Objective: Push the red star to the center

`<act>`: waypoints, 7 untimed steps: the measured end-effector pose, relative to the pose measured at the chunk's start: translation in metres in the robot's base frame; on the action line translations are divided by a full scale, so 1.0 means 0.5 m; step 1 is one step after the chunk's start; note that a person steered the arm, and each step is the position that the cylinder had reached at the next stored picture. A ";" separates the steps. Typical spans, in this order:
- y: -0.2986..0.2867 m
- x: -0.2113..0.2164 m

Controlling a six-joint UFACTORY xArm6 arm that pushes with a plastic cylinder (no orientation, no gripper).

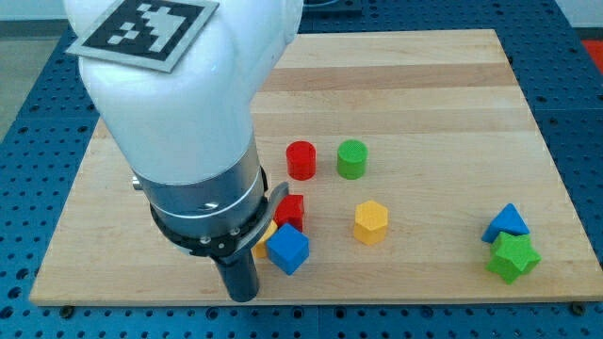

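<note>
The red star (291, 210) lies a little left of the board's middle, partly hidden behind my arm's body. A blue cube (287, 249) sits just below it, touching or nearly touching it. A yellow block (265, 241) peeks out between the cube and my arm; its shape is hidden. My tip (243, 298) rests near the board's bottom edge, below and left of the blue cube and the red star.
A red cylinder (301, 160) and a green cylinder (351, 158) stand above the star. A yellow hexagon (370, 222) lies to its right. A blue triangle (507, 223) and a green star (513, 256) sit at the wooden board's (424, 85) bottom right.
</note>
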State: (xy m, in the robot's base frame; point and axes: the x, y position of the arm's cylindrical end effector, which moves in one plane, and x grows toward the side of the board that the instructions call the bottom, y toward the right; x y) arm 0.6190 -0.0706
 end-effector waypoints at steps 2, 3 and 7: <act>0.026 -0.002; 0.036 -0.028; 0.077 -0.170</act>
State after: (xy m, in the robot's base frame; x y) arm 0.5340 -0.0321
